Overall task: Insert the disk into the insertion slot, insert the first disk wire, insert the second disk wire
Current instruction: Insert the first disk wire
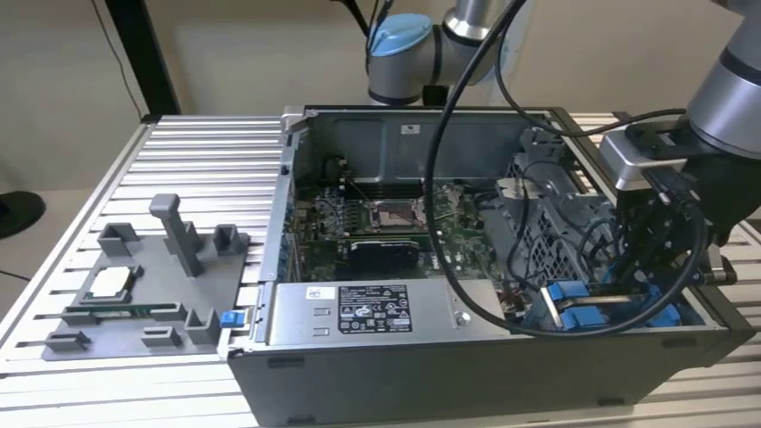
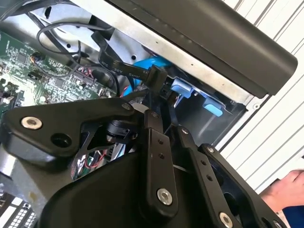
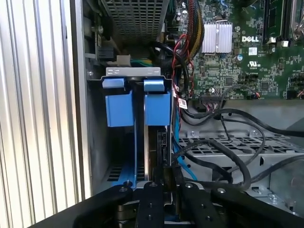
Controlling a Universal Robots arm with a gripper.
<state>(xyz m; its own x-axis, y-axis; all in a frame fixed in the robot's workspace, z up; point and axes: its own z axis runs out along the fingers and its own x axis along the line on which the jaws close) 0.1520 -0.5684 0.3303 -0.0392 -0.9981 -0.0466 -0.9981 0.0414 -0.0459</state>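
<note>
The gripper (image 2: 161,102) has its fingers drawn nearly together, pinching a black wire connector (image 2: 157,80) on a flat black cable (image 2: 116,65) at the mouth of the insertion slot (image 3: 135,71). The disk (image 3: 156,107) stands on edge inside the insertion slot, its blue frame just beside a second blue frame (image 3: 118,107). Loose black cables (image 3: 228,156) lie between the insertion slot and the motherboard (image 3: 228,71). In the exterior view, the power-supply box (image 1: 356,312) sits on the exterior view's left of the insertion slot.
</note>
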